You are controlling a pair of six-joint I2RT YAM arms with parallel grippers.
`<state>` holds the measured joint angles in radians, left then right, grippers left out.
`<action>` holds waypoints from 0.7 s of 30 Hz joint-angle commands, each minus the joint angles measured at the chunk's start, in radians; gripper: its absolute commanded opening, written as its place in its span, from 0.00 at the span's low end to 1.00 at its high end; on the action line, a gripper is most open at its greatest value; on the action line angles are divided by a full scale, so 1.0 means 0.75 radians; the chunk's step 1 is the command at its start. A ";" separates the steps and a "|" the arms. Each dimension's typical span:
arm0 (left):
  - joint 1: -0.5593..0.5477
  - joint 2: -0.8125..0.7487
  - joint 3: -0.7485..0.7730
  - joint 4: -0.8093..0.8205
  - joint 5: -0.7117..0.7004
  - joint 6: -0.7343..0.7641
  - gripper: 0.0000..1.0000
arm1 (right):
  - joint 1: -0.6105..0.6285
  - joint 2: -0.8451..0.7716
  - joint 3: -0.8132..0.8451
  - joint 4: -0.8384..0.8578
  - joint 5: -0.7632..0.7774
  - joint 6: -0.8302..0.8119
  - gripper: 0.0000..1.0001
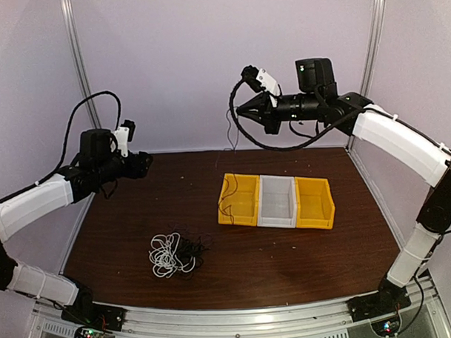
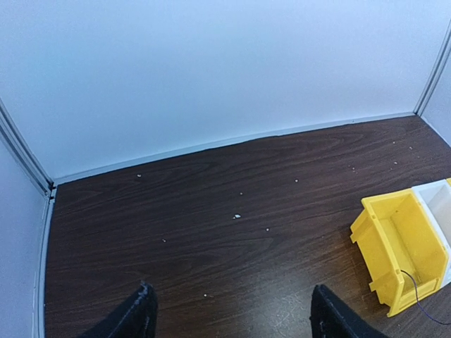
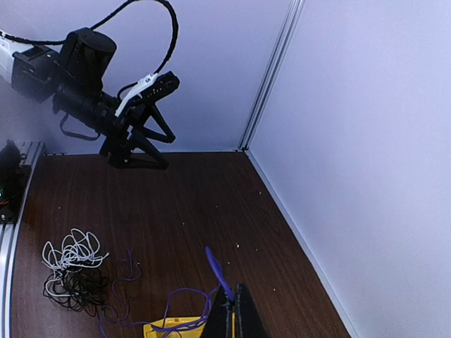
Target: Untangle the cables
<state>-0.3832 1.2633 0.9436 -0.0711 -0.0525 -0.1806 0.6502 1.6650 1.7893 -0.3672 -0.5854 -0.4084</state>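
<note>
A tangle of white and black cables (image 1: 173, 254) lies on the dark wood table, left of centre, and the right wrist view shows that tangle (image 3: 70, 271) too. A thin purple cable (image 3: 220, 273) is pinched in my right gripper (image 3: 236, 303), which is shut on it. My right gripper (image 1: 238, 109) is raised high near the back wall. The purple cable (image 1: 227, 201) hangs down from it into the left yellow bin (image 1: 242, 213). My left gripper (image 1: 142, 164) hovers over the table's back left, open and empty. Its fingertips (image 2: 137, 313) stand wide apart over bare wood.
Three bins stand in a row right of centre: the left yellow one, a white one (image 1: 277, 215) and another yellow one (image 1: 316, 218). The left wrist view shows the left yellow bin (image 2: 380, 243) with purple cable (image 2: 423, 304) in it. Walls enclose the back and sides.
</note>
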 commanded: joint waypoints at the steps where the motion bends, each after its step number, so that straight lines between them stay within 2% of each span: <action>1: -0.001 -0.022 -0.002 0.036 0.031 0.004 0.76 | -0.009 0.064 -0.137 0.086 0.098 -0.060 0.00; 14: -0.001 -0.016 -0.002 0.033 0.030 0.015 0.76 | -0.090 0.150 -0.145 0.133 0.226 -0.071 0.00; 21: -0.001 -0.016 -0.007 0.034 0.024 0.014 0.76 | -0.090 0.163 -0.284 0.143 0.183 -0.083 0.00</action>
<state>-0.3832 1.2621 0.9432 -0.0765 -0.0395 -0.1806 0.5819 1.7786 1.6356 -0.2672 -0.4427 -0.4667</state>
